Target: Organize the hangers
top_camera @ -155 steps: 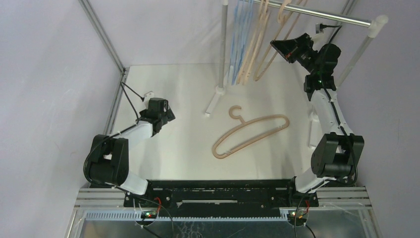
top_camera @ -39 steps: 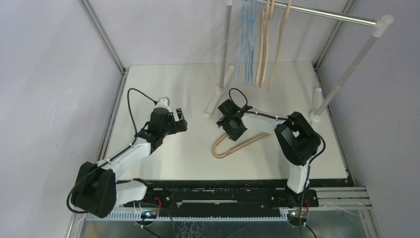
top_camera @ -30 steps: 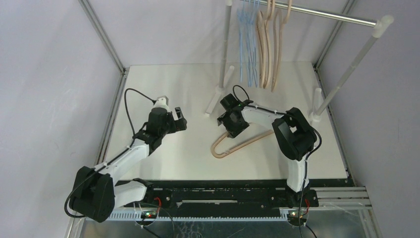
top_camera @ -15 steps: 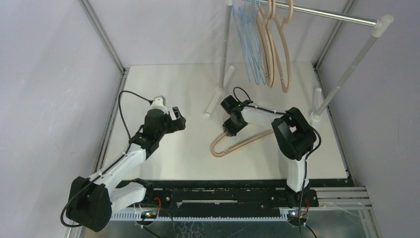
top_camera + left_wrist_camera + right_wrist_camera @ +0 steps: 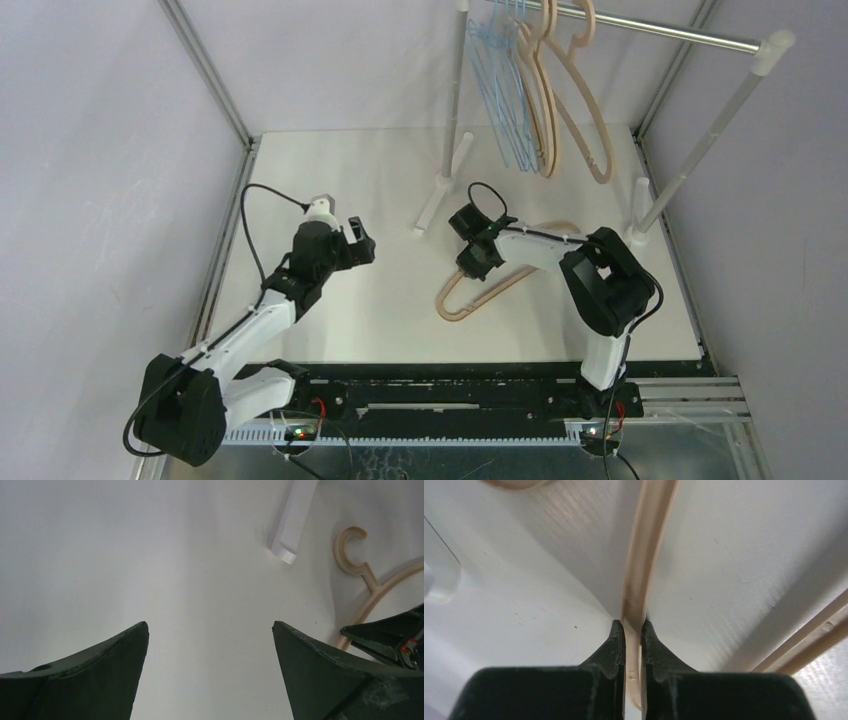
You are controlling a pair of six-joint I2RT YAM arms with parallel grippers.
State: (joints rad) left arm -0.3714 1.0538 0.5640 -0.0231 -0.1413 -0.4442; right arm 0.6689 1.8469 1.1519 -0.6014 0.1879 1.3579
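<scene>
Right hand (image 5: 633, 627) has clamped the tan hanger (image 5: 651, 530) by its thin arm; it looks stiff and light. Left hand (image 5: 210, 625) gapes wide.

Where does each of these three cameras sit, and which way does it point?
Top external: high above and behind, facing down at the table; left arm and right arm show.
Left wrist: on the left arm, facing the table past its open left pincer.
Right wrist: close on the right pincer, shut on the tan hanger.
All three share that hanger.
</scene>
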